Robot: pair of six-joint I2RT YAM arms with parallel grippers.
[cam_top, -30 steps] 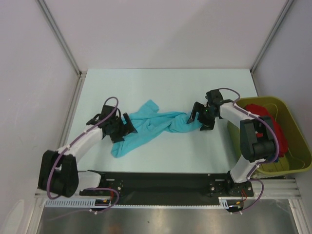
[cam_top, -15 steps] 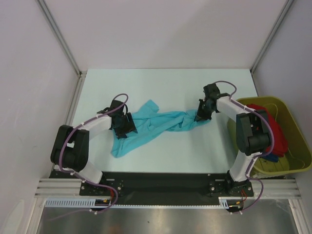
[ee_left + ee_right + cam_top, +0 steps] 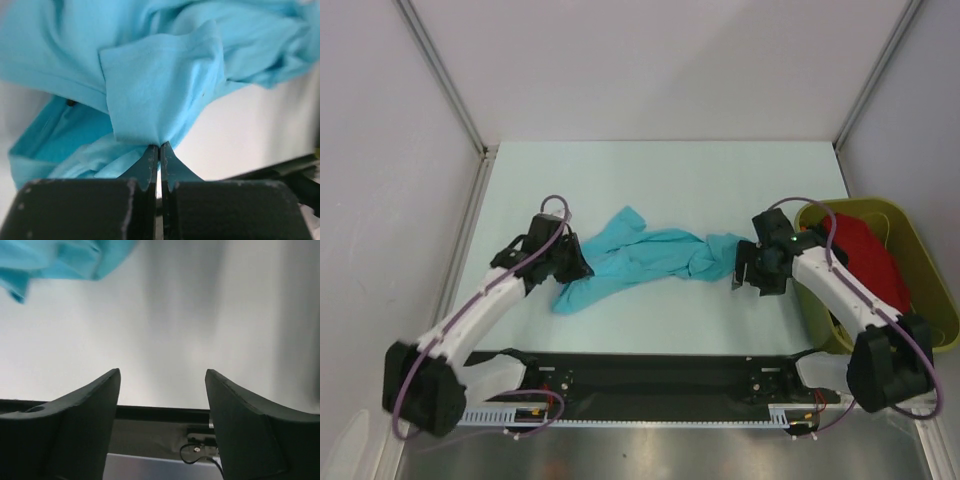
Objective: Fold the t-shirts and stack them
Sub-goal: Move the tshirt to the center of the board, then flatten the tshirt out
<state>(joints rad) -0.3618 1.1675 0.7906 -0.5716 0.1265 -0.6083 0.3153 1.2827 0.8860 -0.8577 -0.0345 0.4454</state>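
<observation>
Turquoise t-shirt [image 3: 640,258]: soft, light, likely sags; L fingers [image 3: 147,165] clamped on a fold, R fingers [image 3: 90,415] apart, empty; grip hem/shoulder seams.

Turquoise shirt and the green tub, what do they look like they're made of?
Turquoise shirt: soft matte knit cloth, likely cotton jersey; fine weave shows, and it creases where the left gripper pinches it. Tub: probably rigid moulded plastic, olive; smooth walls and rim hold their shape.

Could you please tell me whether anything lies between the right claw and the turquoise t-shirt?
Nothing visible does. The open right claw sits just off the end of the turquoise t-shirt, with only table surface between them.
</observation>
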